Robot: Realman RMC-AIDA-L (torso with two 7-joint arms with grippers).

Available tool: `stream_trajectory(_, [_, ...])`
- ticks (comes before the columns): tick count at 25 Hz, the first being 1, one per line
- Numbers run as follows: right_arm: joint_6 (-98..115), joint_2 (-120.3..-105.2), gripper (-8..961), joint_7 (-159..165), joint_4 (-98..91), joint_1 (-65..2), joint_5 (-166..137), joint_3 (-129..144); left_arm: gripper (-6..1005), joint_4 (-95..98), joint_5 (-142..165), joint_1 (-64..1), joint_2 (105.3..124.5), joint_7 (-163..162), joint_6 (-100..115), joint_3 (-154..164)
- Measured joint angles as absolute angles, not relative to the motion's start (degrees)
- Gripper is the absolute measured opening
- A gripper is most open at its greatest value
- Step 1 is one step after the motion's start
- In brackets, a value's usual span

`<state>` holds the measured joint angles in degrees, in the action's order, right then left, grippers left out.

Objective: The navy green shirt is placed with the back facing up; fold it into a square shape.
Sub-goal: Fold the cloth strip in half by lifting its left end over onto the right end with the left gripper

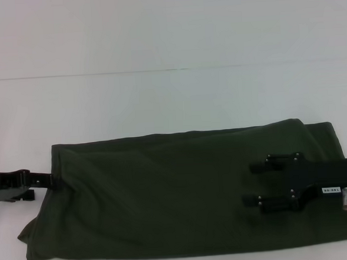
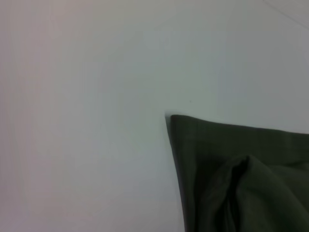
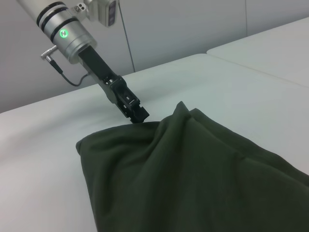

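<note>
On the white table [image 1: 172, 100] the green shirt [image 1: 166, 195] lies folded into a wide band. The left gripper [image 1: 50, 182] is open beside the shirt's left edge. The right gripper [image 1: 253, 184] hovers over the right side, fingers spread apart.

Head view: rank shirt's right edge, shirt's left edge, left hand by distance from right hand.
From right hand:
1. Shirt's right edge, beside it.
2. Shirt's left edge, far left.
3. Left hand, meeting that edge; too close to call with 2.
</note>
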<state>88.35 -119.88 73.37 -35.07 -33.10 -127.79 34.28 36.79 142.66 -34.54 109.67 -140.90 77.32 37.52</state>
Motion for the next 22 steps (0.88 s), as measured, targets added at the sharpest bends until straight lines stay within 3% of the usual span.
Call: stream_trajectory(22, [87.43,-119.87,843,73.39,-34.98,-33.04,-127.97,34.27,823,36.85,144.92,-35.28,110.54,-140.92,77.24,37.71])
